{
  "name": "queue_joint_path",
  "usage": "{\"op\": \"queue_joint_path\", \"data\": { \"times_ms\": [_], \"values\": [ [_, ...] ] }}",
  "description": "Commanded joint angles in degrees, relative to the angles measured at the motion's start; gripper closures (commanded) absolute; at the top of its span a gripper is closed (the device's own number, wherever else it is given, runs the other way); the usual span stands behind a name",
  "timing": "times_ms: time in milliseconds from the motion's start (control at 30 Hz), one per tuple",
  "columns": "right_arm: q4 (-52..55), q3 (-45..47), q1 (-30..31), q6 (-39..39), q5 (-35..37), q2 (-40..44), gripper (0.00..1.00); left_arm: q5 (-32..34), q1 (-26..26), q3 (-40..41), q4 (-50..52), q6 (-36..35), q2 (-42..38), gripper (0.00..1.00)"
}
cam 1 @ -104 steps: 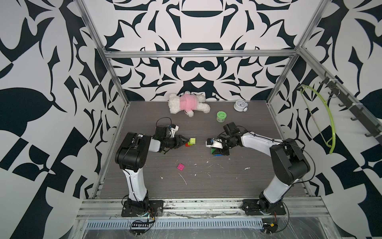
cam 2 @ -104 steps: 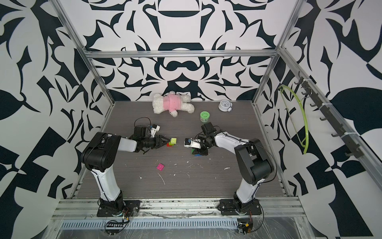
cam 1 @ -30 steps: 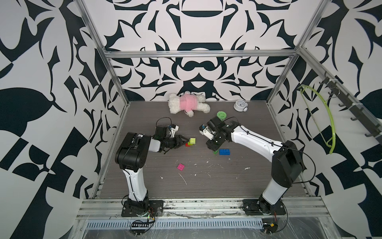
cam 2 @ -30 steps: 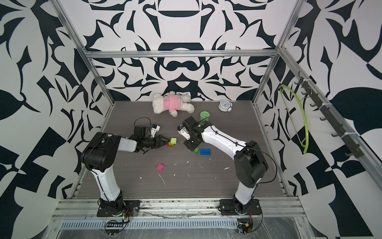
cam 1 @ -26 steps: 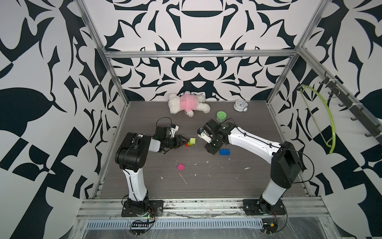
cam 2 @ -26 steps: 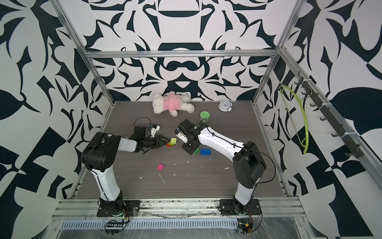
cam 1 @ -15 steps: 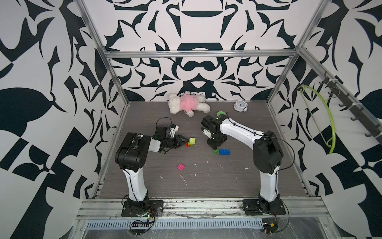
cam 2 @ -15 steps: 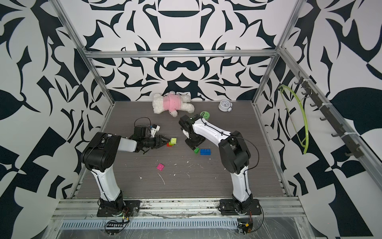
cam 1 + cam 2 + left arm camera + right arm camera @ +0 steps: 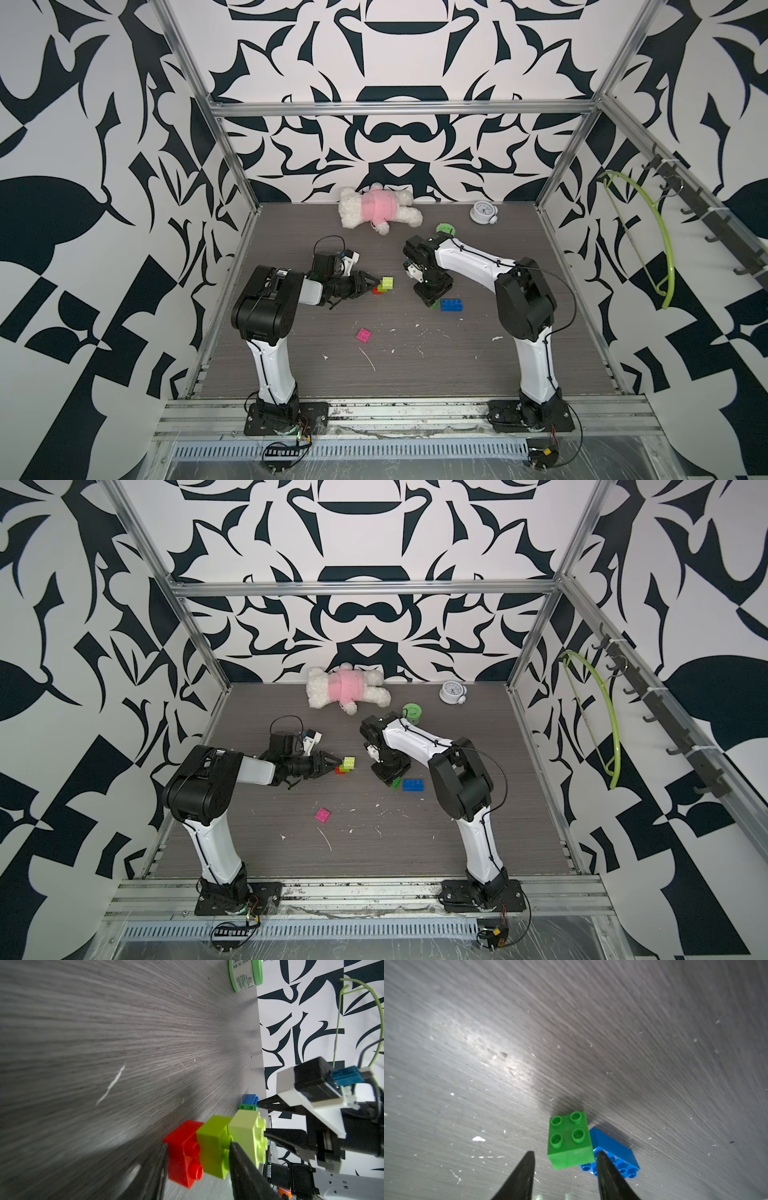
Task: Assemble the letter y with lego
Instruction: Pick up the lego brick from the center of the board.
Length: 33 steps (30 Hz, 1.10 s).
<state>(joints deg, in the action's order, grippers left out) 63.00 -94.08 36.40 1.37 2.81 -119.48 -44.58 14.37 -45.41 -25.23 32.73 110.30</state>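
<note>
A grey wood-grain desk point(image 9: 457, 374) sits inside a black-and-white patterned enclosure. On the left, the left gripper point(image 9: 371, 286) reaches low across the desk. Its jaws are closed on a joined row of three square studded plastic pieces: a red brick point(image 9: 185, 1147), a lime brick point(image 9: 214, 1145) and a pale yellow-green brick point(image 9: 247, 1134), studs facing right. Further right, the right gripper point(image 9: 431, 297) points down with its jaws apart, holding nothing. Its tips straddle the near edge of a square green brick point(image 9: 569, 1138) lying just beside a longer blue brick point(image 9: 612, 1147). A square pink brick point(image 9: 364, 335) lies alone, nearer the front.
</note>
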Motion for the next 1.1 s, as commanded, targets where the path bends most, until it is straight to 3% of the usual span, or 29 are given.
{"op": "queue_joint_path", "data": {
  "times_ms": [0, 133, 300, 600, 1067],
  "values": [
    [0.4, -1.4, -0.4, 0.0, -0.8, 0.4, 0.54, 10.0, -0.1, 2.7, 13.7, -1.7, 4.0, 0.49],
    [0.1, -1.1, -0.6, 0.1, -0.8, 0.4, 0.60, 10.0, -0.1, 2.7, 13.7, -1.7, 4.0, 0.49],
    [-0.2, -1.1, -0.9, 0.3, -0.5, 0.1, 0.53, 10.0, -0.1, 2.6, 13.8, -1.7, 4.1, 0.49],
    [-0.3, -1.4, -1.3, 0.5, -1.2, -0.4, 0.57, 10.0, 0.0, 2.6, 13.8, -1.7, 4.1, 0.49],
    [-0.2, -0.3, -1.7, 0.4, -2.3, -1.1, 0.56, 10.0, -0.1, 2.6, 13.6, -1.7, 4.2, 0.49]
  ]
}}
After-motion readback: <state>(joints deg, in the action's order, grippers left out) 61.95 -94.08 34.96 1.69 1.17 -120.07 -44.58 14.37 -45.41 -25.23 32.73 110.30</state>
